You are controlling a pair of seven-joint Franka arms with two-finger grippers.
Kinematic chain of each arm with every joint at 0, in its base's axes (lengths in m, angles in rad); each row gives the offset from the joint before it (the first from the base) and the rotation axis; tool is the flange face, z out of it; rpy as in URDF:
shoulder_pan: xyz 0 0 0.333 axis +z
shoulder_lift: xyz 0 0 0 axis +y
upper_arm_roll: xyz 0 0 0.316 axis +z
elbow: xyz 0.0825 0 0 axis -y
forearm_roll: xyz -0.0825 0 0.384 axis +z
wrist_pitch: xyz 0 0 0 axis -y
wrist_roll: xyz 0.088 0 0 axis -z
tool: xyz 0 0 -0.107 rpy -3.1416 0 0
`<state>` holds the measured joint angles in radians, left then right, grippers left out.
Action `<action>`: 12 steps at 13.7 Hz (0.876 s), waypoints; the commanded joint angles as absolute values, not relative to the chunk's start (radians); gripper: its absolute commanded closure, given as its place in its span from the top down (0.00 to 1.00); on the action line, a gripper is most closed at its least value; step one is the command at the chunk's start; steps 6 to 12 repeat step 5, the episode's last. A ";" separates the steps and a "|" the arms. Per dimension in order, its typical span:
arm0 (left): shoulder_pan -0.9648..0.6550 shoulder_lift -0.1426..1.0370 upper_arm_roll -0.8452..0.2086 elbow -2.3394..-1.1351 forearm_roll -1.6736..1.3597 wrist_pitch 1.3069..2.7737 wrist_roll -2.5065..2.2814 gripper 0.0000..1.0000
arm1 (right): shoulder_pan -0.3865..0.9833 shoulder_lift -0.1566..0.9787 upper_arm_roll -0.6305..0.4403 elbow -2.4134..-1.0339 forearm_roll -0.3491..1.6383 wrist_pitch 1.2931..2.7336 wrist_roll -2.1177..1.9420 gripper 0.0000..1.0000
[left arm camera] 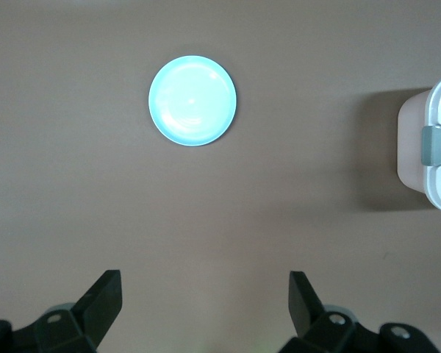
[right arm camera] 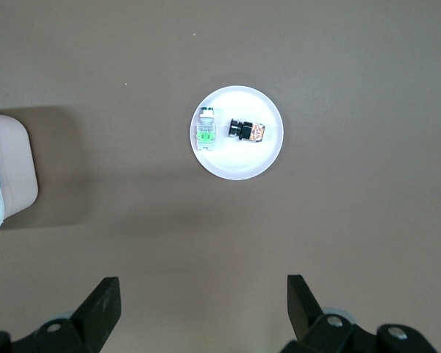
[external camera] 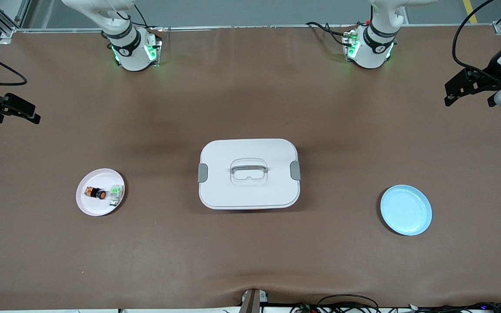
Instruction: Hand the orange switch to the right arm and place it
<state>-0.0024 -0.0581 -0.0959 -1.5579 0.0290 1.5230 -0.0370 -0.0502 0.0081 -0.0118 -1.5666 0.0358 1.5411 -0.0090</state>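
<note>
Your orange switch [external camera: 95, 192] lies on its side on the pink plate [external camera: 86, 203], at the right arm's end of the table and toward the edge nearest the front camera, with the green-and-clear switch [external camera: 116, 194] just beside it on the same plate. The white lidded box [external camera: 249, 174] sits mid-table, and the blue plate [external camera: 405, 210] lies bare at the left arm's end, probably your drop spot. Both arms are parked high at the table's ends: the right gripper [right arm camera: 203, 309] hangs over bare table near the pink plate with its jaws wide apart and nothing in them, and the left gripper [left arm camera: 206, 305] hangs over the table near the blue plate, likewise spread and empty. Neither has begun its approach. Since the switch lies at the right arm's end, judge first which arm can reach it; any handover would go to the left arm. Whichever arm goes in, turn the wrist so the fingers straddle the black barrel across its width, not along its length, and come straight down over the plate's middle. Keep the finger on the green switch's side clear of it, as the two lie close. The barrel may roll, so close gently and centred, then lift clear of the rim before carrying it.
</note>
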 commanded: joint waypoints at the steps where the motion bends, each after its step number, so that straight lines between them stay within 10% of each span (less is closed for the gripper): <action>1: -0.003 -0.048 -0.095 -1.532 0.012 1.499 -0.021 1.00 | -0.052 -0.005 -0.009 -1.566 0.028 1.529 -0.002 1.00; 12: -0.003 -0.048 -0.097 -1.532 0.011 1.494 -0.021 1.00 | -0.052 -0.005 -0.009 -1.566 0.026 1.529 -0.002 1.00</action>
